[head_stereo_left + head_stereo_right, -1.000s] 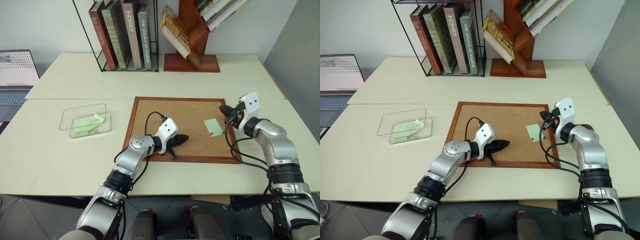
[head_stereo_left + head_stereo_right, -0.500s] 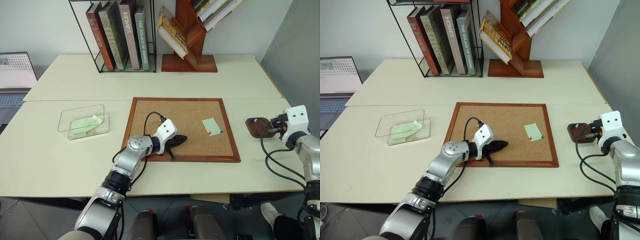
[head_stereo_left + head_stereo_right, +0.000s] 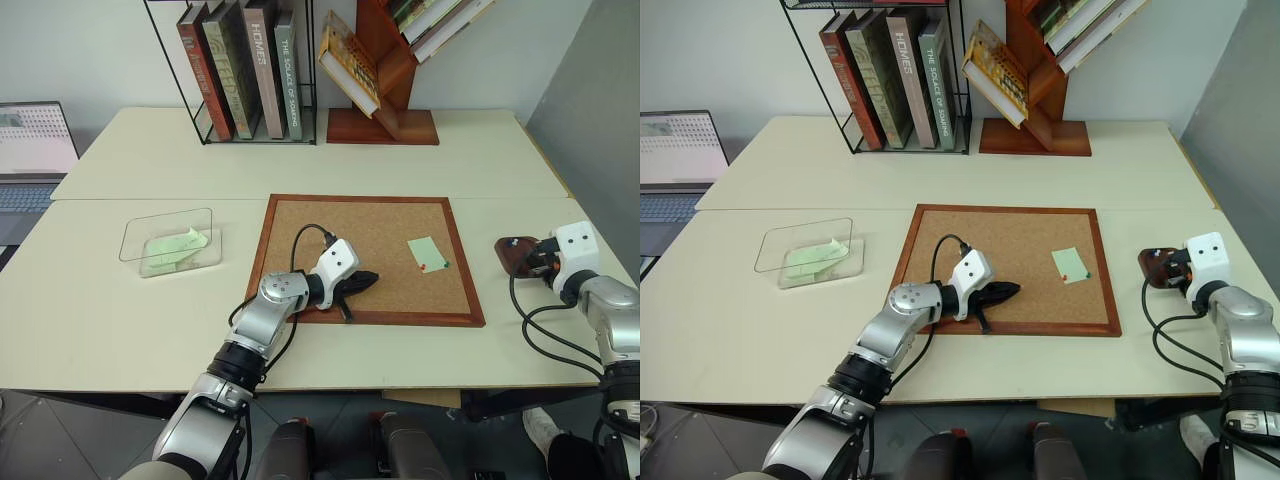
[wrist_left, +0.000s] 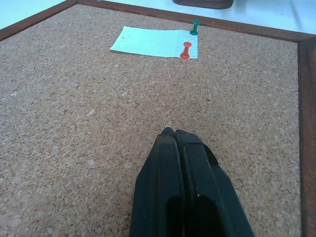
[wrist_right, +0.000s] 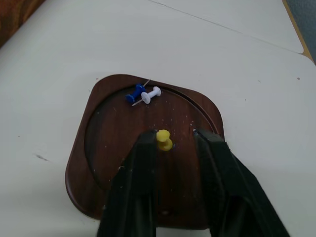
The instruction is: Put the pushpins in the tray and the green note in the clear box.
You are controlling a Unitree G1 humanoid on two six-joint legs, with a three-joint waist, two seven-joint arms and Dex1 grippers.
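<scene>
A yellow pin (image 5: 164, 139) sat between the parted fingers of the right gripper (image 5: 174, 140), above the tray (image 5: 94, 163). It seemed to touch the left finger only, so it was probably being let go rather than pinched. A blue pin (image 5: 135, 93) and a white pin (image 5: 150, 94) already lay at the tray's far edge. The tray itself stood on the table (image 3: 100, 300), just off the right side of the corkboard (image 3: 330, 225).

To finish this drop well, the fingers would want to spread a little wider while the hand stayed low over the middle of the dish, so the pin fell flat inside the rim and did not bounce out. Lifting straight up afterwards, I judged, would avoid dragging it along.

The note (image 4: 154, 42) lay on the cork near the board's right edge, pinned by the red pin (image 4: 185, 50) and the green pin (image 4: 195, 27) along one short side. Both must come out before the slip can move.

The left gripper (image 4: 174, 132) rested on the cork near the board's front edge, fingers pressed together and holding nothing. The box (image 3: 135, 238) stood well off to the left, with folded slips (image 3: 172, 248) inside it.
</scene>
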